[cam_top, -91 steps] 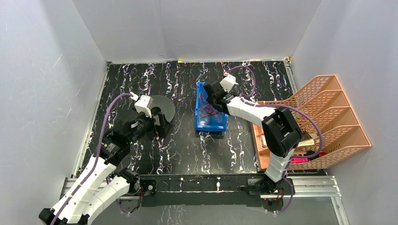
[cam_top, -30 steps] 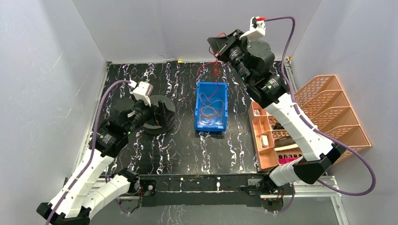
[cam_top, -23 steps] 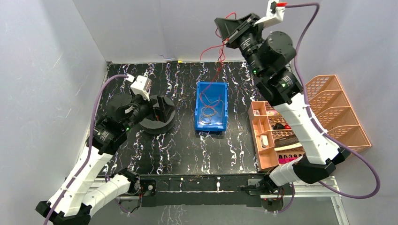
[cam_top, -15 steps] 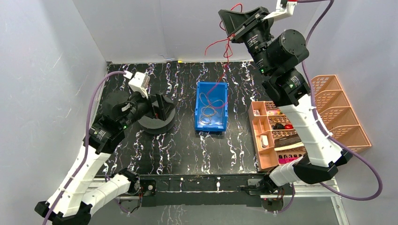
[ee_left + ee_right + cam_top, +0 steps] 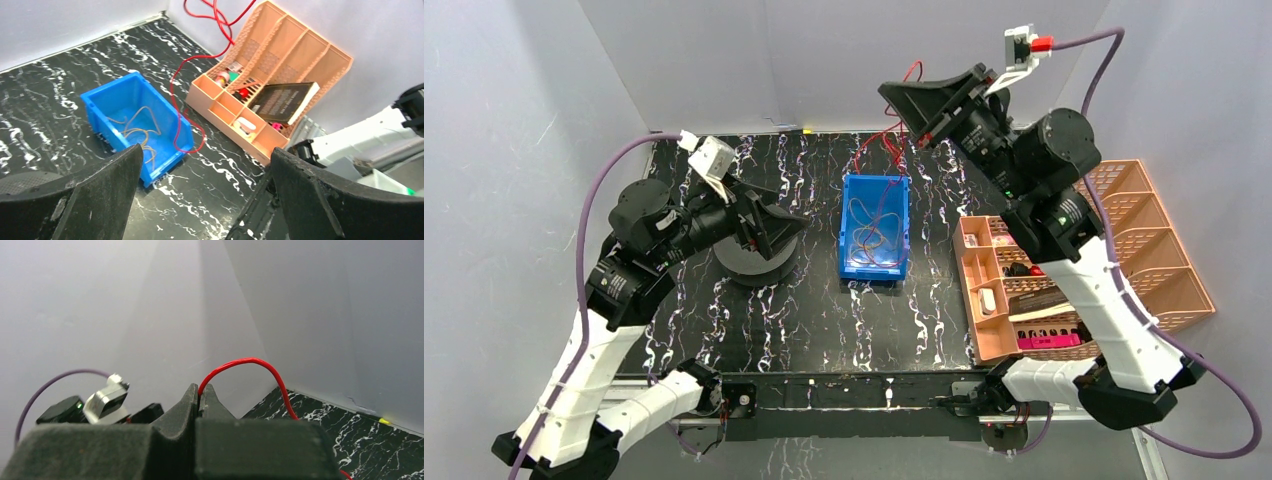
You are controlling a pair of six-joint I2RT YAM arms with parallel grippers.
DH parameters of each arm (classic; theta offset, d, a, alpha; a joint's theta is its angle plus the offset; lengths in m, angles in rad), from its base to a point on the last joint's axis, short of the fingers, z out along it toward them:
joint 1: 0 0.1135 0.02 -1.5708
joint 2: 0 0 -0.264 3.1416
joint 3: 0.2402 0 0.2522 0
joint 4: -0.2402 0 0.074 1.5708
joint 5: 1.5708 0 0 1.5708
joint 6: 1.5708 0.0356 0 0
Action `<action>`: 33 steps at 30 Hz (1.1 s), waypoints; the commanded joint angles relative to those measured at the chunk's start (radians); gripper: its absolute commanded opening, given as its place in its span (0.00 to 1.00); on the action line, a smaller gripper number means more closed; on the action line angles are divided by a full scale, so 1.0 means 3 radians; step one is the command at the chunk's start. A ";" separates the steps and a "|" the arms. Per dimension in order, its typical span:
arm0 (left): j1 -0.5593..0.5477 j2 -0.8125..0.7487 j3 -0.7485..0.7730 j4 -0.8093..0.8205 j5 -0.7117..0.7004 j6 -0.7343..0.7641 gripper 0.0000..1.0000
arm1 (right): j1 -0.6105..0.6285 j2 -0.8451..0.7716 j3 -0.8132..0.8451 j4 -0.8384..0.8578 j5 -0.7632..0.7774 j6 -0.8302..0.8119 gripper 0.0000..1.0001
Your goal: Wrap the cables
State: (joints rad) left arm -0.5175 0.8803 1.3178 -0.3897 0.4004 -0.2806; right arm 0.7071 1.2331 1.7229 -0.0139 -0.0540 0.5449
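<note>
The red cable [image 5: 243,360] is pinched at the very tip of the right claw [image 5: 200,391], whose fingers are pressed together on it. From that pinch it arches upward in a small loop and then falls away toward the desk [image 5: 824,310]. The right arm holds it high above the far end of the desk, close to the back wall. We see the cable hang in loose curves down to the blue bin [image 5: 845,228], where red strands show in the top view. The pale tan cables [image 5: 136,131] lie tangled on the floor of that bin, untouched by either claw. In the left wrist view the lower red loop shows by the bin's near corner; it hangs in the air above the bin.

The left claw [image 5: 774,222] is spread wide and holds nothing. It hovers left of the bin, above a black round disc [image 5: 746,265], and points toward the bin.

To the right of the bin stands an orange organiser [image 5: 1129,225] with several compartments. A dark book [image 5: 284,100] leans in one of its slots.
</note>
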 commanded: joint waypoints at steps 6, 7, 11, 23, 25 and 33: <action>-0.0010 0.0120 0.0162 0.0407 0.0971 -0.0252 0.98 | 0.0000 -0.0439 -0.0398 0.0467 -0.0939 0.0193 0.00; -0.0013 0.0152 0.0168 0.0455 0.1050 -0.0290 0.98 | -0.0004 -0.0456 -0.0429 0.0503 -0.1021 0.0244 0.00; -0.0010 0.0248 0.0136 0.0725 0.1303 -0.0513 0.98 | 0.0000 -0.0508 -0.0597 0.0745 -0.1368 0.0486 0.00; -0.0030 0.0611 -0.0247 0.1796 0.2136 -0.1401 0.95 | 0.0000 -0.0465 -0.0978 0.1529 -0.1906 0.1002 0.00; -0.0040 0.0628 -0.0296 0.1849 0.2170 -0.1456 0.92 | 0.0000 -0.0460 -0.1018 0.1625 -0.1942 0.1078 0.00; -0.0074 0.0731 -0.0410 0.2045 0.2344 -0.1705 0.65 | 0.0003 -0.0425 -0.1095 0.1748 -0.2029 0.1137 0.00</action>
State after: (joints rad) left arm -0.5297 1.0962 1.1957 0.1509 1.0317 -0.7364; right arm 0.7071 1.1088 1.3960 0.4152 -0.6376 0.8669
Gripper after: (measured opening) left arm 0.721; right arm 0.022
